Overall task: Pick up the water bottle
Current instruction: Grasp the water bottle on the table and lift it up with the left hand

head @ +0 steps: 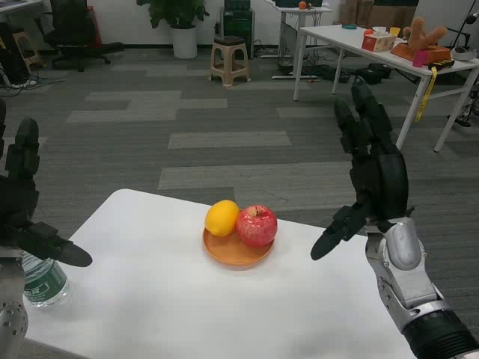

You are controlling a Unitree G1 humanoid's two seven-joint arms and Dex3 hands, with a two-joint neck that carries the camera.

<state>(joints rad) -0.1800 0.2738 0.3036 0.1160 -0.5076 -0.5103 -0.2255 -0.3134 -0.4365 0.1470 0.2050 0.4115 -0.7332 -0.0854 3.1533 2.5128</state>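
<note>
Clear, glossy plastic water bottle [43, 283] with green paper-like label; smooth matt white table [172, 314]; shiny red apple [257, 225]; matt black plastic-looking left hand [26, 209].

surface [165, 299]: plate [236, 253] near middle | on plate: lemon [221, 218] left, apple [257, 225] right, touching | water bottle [43, 281] at surface's left edge, seemingly upright, partly behind left robot hand [22, 206] | right robot hand [372, 172] right of plate, well apart

Black segmented left hand [26, 202] and right hand [370, 172] on silver forearms.
</note>
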